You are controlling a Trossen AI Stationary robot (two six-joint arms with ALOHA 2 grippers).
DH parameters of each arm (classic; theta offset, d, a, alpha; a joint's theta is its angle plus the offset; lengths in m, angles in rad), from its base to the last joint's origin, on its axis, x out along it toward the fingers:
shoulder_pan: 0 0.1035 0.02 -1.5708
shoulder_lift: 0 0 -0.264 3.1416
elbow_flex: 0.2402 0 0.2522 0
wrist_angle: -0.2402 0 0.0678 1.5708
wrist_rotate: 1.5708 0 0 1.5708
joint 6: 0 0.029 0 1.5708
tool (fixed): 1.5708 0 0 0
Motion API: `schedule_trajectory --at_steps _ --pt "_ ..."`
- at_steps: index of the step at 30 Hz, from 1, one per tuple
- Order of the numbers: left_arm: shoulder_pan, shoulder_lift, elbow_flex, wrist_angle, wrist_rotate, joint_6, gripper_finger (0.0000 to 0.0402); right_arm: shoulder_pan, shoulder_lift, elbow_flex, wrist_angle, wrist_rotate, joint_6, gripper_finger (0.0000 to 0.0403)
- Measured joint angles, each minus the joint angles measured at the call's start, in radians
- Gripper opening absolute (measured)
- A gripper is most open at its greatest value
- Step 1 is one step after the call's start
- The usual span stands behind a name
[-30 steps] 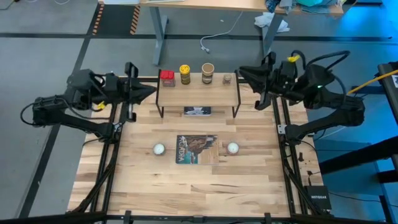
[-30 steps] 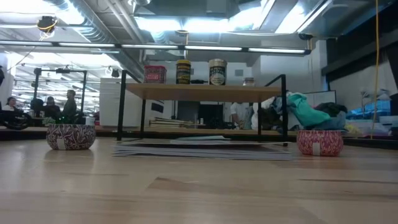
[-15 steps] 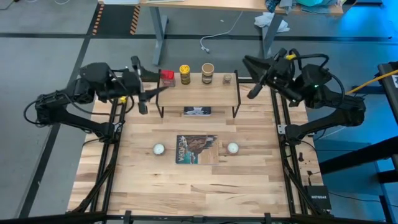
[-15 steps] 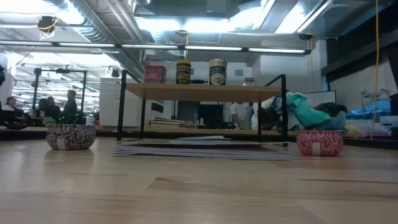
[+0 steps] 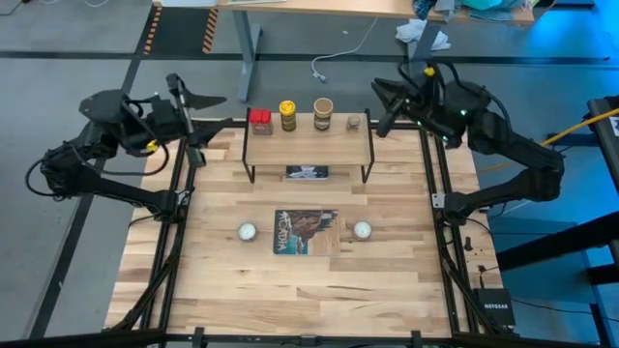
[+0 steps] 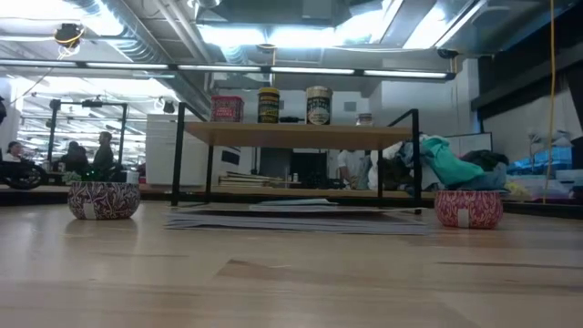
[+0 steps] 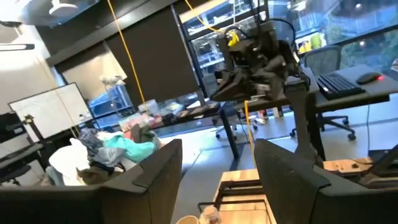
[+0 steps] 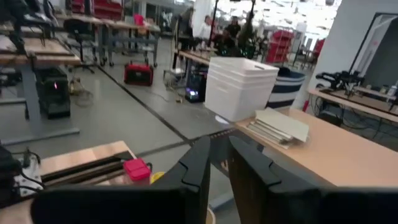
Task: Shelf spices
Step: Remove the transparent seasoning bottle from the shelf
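Table [image 5: 222, 280]: shelf [image 5: 308, 145], picture book [image 5: 307, 232], two patterned pots [image 5: 248, 232].

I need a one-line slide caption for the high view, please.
Four spice containers stand on the shelf; both grippers, left and right, hover at its ends.

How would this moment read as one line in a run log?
spices: all four on shelf | left gripper: fingers open, empty, left of shelf | right gripper: shut, empty, right of shelf
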Motion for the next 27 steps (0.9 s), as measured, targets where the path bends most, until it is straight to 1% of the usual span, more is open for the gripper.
schedule_trajectory --at_steps 5,14,19,25,27 --pt "0.000 -0.003 0.000 -0.078 -0.023 -0.028 0.0196 -0.069 0.069 0.099 -0.080 -0.073 -0.011 0.0060" --pt "0.000 -0.002 0.000 -0.200 -0.024 -0.080 0.0196 -0.222 0.187 0.244 -0.206 -0.267 -0.010 0.0060" --pt "0.000 -0.002 0.000 -0.239 -0.024 -0.085 0.0196 -0.318 0.257 0.327 -0.361 -0.356 -0.010 0.0060" --pt "0.000 -0.001 0.000 -0.264 -0.024 -0.090 0.0196 -0.413 0.308 0.350 -0.491 -0.507 -0.011 0.0060" --pt "0.000 -0.001 0.000 -0.279 -0.024 -0.090 0.0196 -0.431 0.324 0.350 -0.516 -0.538 -0.025 0.0060"
